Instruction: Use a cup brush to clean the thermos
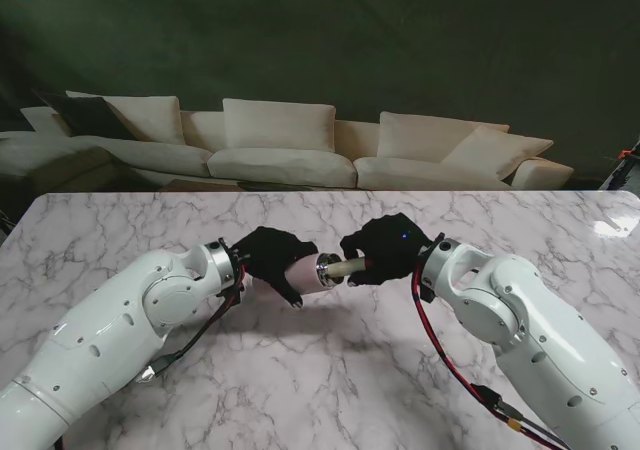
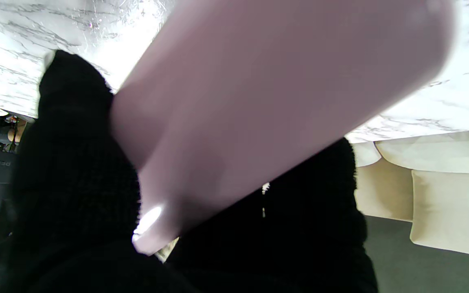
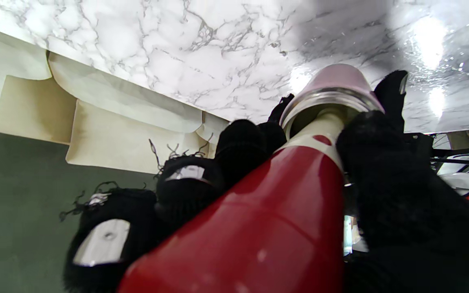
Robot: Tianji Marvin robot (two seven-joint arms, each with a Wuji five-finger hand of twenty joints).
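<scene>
Brush (image 3: 259, 219) gripped by right hand (image 1: 385, 250), inside thermos (image 1: 305, 272) gripped by left hand (image 1: 270, 258).
Risk: misaligned strokes could jam at the rim, twisting either grip loose.

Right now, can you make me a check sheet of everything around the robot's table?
Surface: marble table, bare where seen.
Job's things: pink thermos held sideways above the table; cup brush, red handle, its pale neck inside the thermos mouth.
Clutter: nothing seen.
Hands: left hand shut on the thermos; right hand shut on the cup brush.
Cables: red and black cable along the right arm; another under the left arm.
Surroundings: cream sofa, dark wall behind.
</scene>
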